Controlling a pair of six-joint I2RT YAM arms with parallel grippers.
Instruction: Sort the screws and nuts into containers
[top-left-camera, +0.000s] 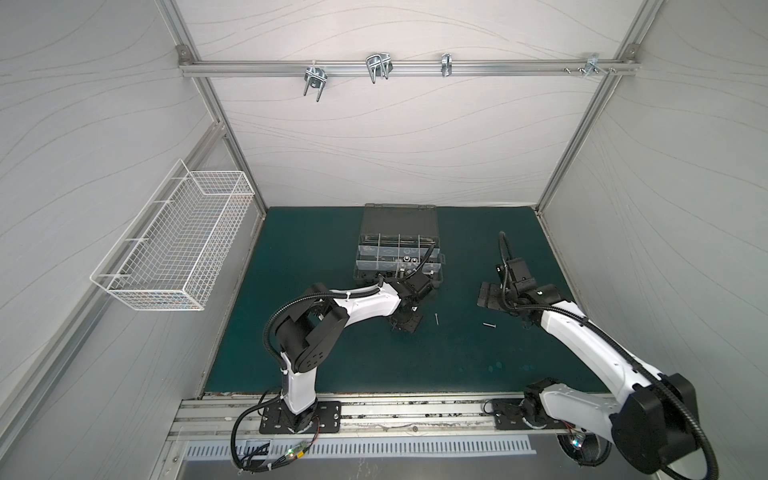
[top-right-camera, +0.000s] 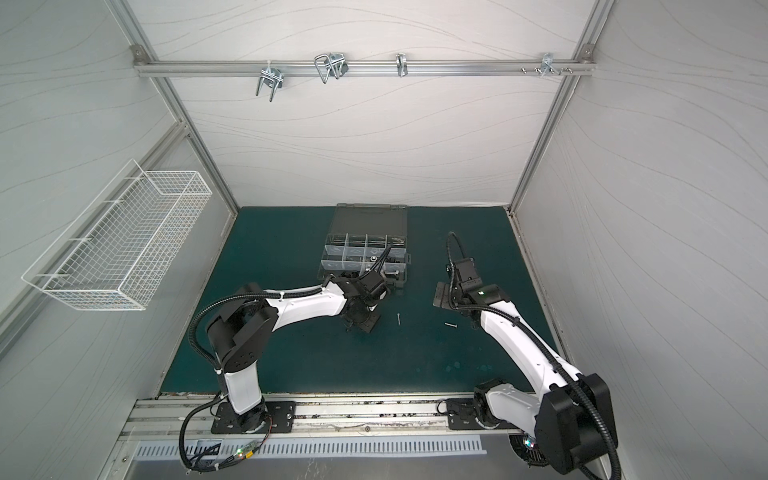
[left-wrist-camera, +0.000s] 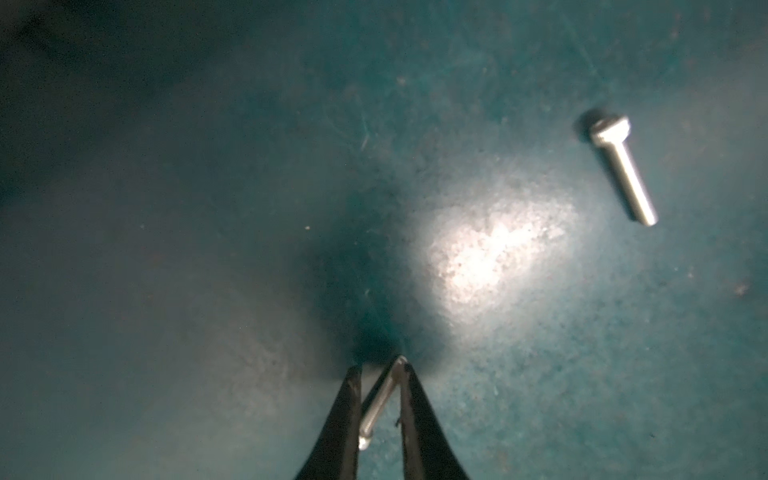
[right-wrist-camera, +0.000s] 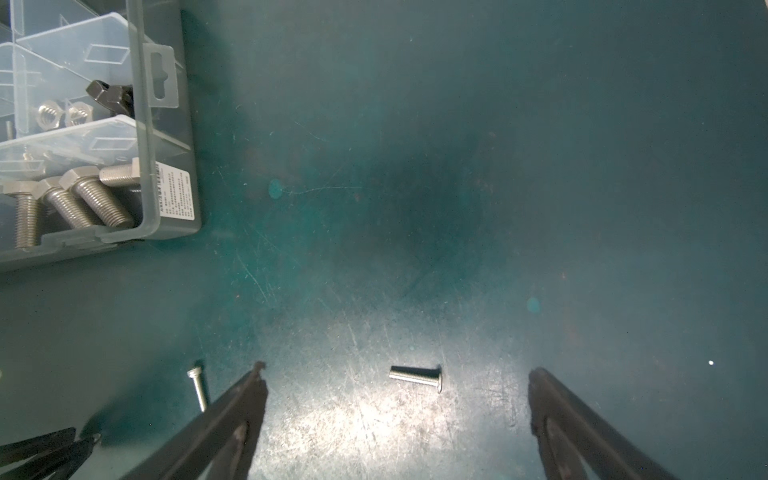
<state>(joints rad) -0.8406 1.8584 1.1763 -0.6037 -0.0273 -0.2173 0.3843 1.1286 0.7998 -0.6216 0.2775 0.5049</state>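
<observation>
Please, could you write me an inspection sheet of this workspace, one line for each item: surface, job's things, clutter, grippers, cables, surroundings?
Surface: green mat, scratched, with glare patches in the wrist views.
Job's things: organizer case open at the back of the mat; hex bolts and nuts in separate compartments; thin screw and short screw loose on the mat.
Clutter: nothing seen.
Grippers: left gripper shut on a held screw; right gripper open, with the short screw between its fingers in its wrist view.
Cables: black conduit along each arm; cable loop at the left base.
Surroundings: wire basket on the left wall; hooks on the rail.
</observation>
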